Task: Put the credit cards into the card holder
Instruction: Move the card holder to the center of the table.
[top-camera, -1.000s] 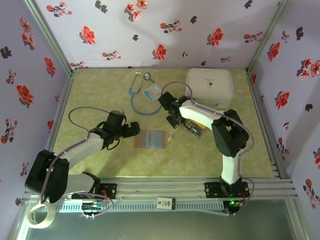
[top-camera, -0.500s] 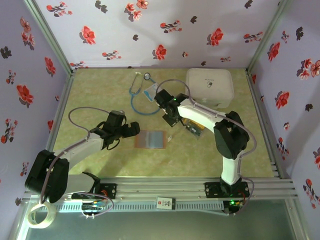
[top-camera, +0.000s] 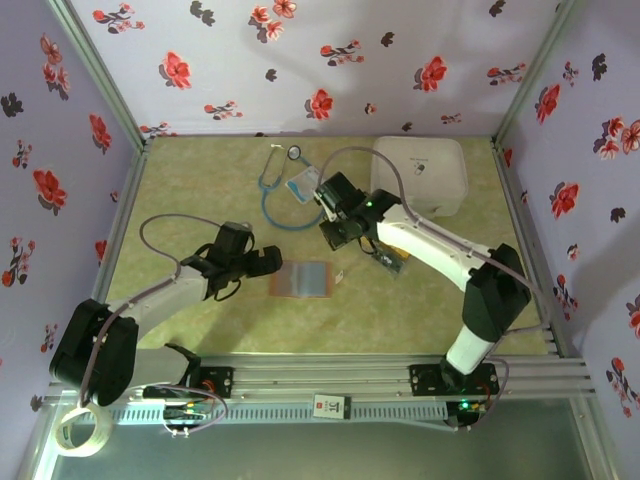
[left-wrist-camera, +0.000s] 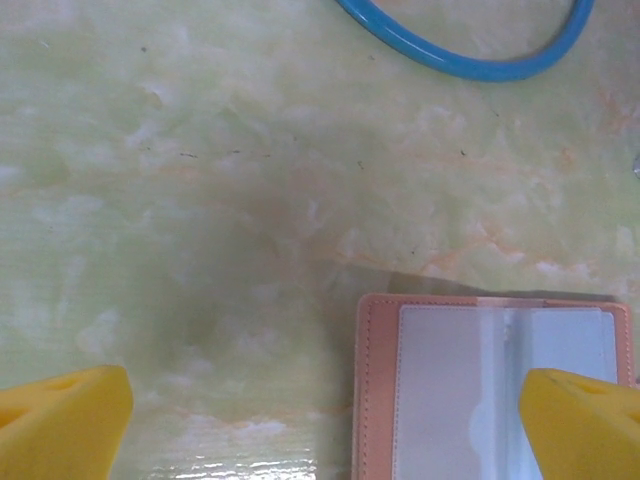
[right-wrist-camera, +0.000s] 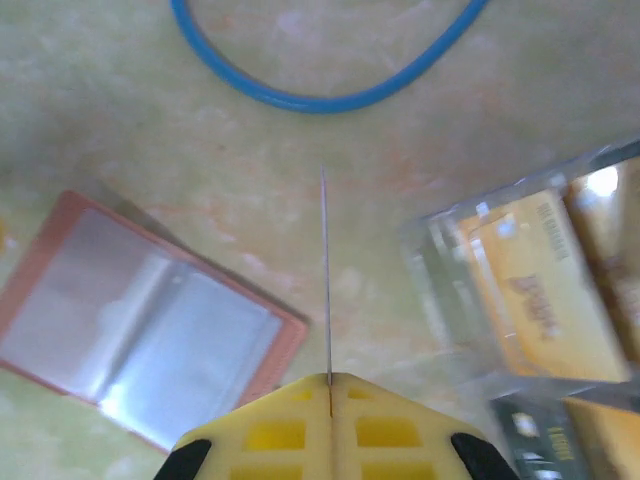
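The right end effector (right-wrist-camera: 328, 385) is clenched on one thin card (right-wrist-camera: 325, 270), seen edge-on above the tabletop (top-camera: 200, 190). The open card holder (top-camera: 301, 279) lies near-left of it, the other credit cards (top-camera: 390, 262) near-right. The left end effector (top-camera: 263, 262) hangs released just left of the card holder.

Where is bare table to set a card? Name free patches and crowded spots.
Free: the far-left table between the left wall and stethoscope; the near strip between card holder and rail. Crowded: centre, where the right gripper, shut on a credit card, hangs by the credit cards and badge.
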